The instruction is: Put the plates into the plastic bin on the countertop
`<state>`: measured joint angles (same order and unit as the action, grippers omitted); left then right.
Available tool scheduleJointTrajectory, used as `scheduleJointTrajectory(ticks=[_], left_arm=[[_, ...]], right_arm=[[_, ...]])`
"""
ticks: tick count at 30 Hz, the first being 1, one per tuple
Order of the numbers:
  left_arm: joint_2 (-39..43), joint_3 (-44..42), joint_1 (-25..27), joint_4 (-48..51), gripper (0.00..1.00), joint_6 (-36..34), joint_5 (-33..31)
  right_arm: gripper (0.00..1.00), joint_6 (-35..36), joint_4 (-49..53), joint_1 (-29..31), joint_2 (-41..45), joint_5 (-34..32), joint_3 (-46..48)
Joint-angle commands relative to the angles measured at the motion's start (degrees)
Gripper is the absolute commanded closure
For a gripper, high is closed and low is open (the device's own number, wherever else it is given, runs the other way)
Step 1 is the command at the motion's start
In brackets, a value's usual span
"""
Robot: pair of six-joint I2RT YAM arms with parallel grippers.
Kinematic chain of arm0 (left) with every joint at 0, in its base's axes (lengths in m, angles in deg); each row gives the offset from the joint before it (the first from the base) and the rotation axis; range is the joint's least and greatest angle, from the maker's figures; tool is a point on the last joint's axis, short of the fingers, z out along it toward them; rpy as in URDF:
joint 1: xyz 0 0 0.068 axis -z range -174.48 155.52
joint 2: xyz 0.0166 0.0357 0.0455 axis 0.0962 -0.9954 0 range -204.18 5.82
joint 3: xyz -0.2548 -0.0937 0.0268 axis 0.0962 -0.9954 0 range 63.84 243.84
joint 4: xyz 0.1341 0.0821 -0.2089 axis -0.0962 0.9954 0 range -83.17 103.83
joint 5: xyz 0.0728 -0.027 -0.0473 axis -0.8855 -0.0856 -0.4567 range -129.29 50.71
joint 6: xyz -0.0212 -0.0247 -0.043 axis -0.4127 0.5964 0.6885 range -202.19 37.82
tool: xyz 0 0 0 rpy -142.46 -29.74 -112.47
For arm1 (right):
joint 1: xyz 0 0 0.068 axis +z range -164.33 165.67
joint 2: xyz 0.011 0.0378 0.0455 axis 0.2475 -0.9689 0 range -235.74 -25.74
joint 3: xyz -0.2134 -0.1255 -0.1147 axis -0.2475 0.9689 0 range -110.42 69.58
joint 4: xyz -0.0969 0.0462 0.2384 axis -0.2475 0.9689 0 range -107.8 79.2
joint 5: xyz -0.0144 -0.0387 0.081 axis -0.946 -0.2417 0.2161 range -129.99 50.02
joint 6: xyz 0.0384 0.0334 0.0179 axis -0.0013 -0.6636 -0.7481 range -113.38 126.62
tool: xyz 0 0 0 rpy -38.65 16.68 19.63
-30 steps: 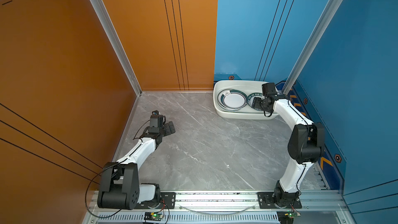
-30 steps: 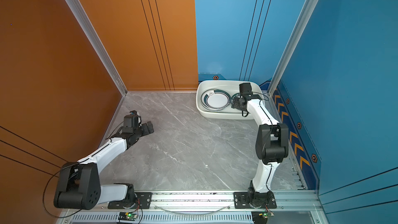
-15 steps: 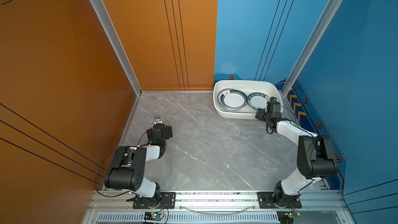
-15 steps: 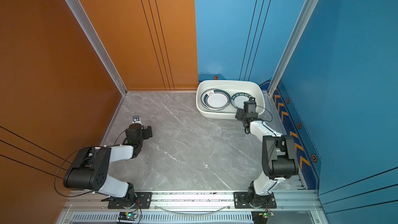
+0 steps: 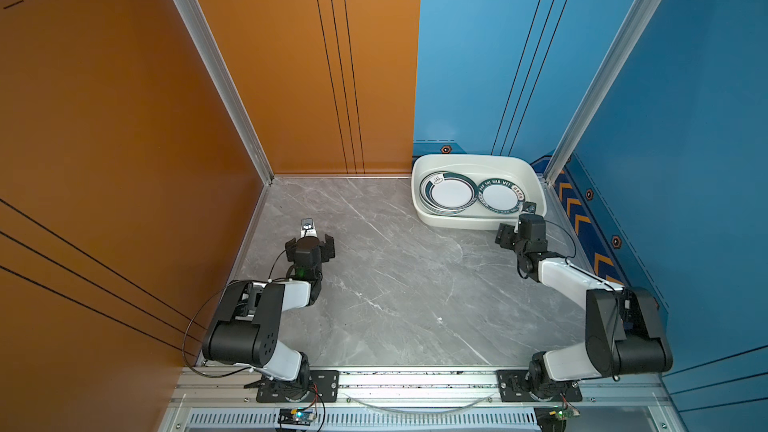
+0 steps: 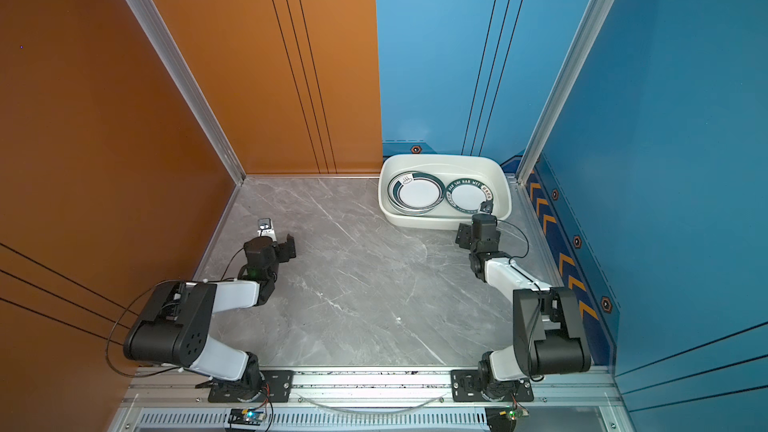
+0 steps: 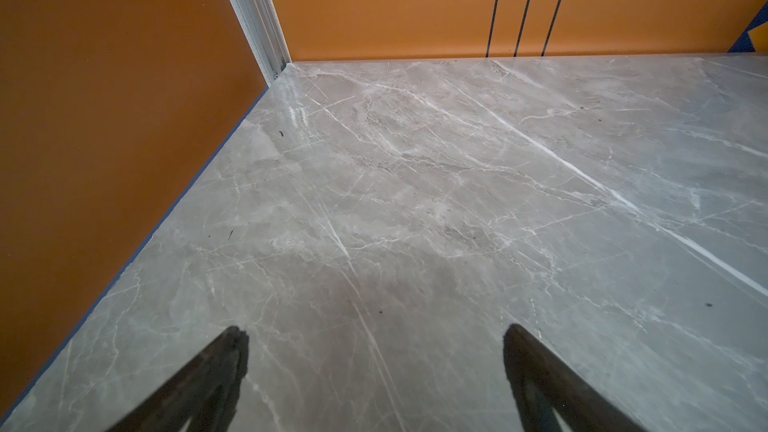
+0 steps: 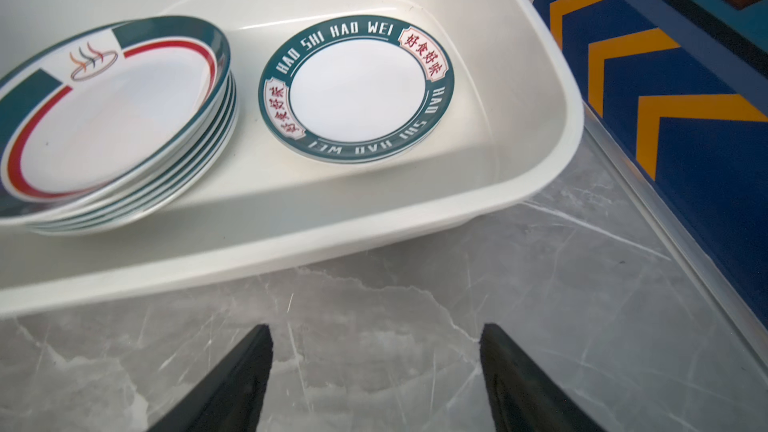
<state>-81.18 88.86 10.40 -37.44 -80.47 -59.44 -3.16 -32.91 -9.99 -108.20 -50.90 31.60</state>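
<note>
The white plastic bin [image 5: 478,158] [image 6: 444,157] [image 8: 291,259] stands in the far right corner of the grey marble countertop [image 5: 395,284]. Inside it are the plates: a stack of several green-rimmed ones [image 5: 448,194] [image 6: 417,194] [image 8: 104,118], and beside it a smaller green-rimmed plate with white lettering and red characters [image 5: 500,197] [image 6: 467,196] [image 8: 357,89]. My right gripper [image 5: 519,228] [image 6: 478,230] [image 8: 374,330] hovers open and empty over the countertop just in front of the bin's near wall. Over bare marble near the left wall, my left gripper [image 5: 310,241] [image 6: 272,245] [image 7: 374,332] is wide open and empty.
Orange walls [image 5: 124,160] close the left side and back left; blue walls [image 5: 685,160] close the right and back right. An aluminium rail [image 5: 415,380] carries both arm bases along the front. The folded arm links sit low at the front corners.
My right gripper has left the bin and drawn back over the countertop in front of it. My left arm has folded back toward its base, gripper still open.
</note>
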Motion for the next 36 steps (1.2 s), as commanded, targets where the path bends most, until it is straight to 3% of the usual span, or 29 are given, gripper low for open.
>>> scheduleJointTrajectory(ticks=[1, 6, 9, 13, 14, 15, 18, 20, 25, 28, 32, 36], left_arm=[[0.17, -0.58, -0.49, -1.23, 0.02, -0.66, -0.25], [0.11, -0.63, -0.49, -1.25, 0.02, -0.66, -0.15], [0.08, -0.64, -0.5, -1.26, 0.02, -0.67, -0.15], [0.14, -0.49, -0.58, -1.2, 0.02, -0.67, -0.07], [0.14, -0.5, -0.58, -1.23, 0.02, -0.72, -0.07], [0.06, -0.5, -0.58, -1.26, 0.02, -0.72, -0.02], [0.08, -0.55, -0.58, -1.25, 0.02, -0.67, -0.03], [0.12, -0.55, -0.54, -1.25, 0.02, -0.71, -0.09], [0.08, -0.55, -0.5, -1.21, 0.02, -0.66, -0.03], [-0.01, -0.52, -0.36, -1.26, 0.02, -0.8, -0.18], [-0.41, 0.18, -1.87, -0.43, 0.02, -1.06, 5.09], [0.08, -0.12, -1.52, -0.37, 0.02, -1.4, 5.05]], right_arm=[[0.18, 6.67, -10.27, 2.12, 2.29, -5.79, 7.22], [0.17, 8.61, -21.98, 2.25, 0.22, -8.48, 11.33], [0.17, 6.14, -29.37, 0.2, -3.45, -8.01, 13.2], [0.14, 5.42, -30.64, -0.33, -3.28, -7.67, 14.64], [0.12, 5.36, -29.62, -0.34, -2.96, -7.6, 14.49], [0.02, 5.21, -29.79, -0.55, -3.03, -7.14, 14.39], [0.0, 5.45, -31.68, -0.56, -3.42, -6.5, 14.99], [0.0, 6.7, -40.15, 0.08, -6.03, -6.17, 17.92], [0.0, 7.75, -40.35, 1.4, -6.01, -7.97, 18.57], [0.0, 5.57, -35.33, -1.91, -5.24, -2.06, 16.52], [0.0, 5.85, -35.25, -1.44, -5.17, -2.97, 16.62], [0.0, 5.83, -35.38, -1.44, -5.13, -2.97, 16.62]])
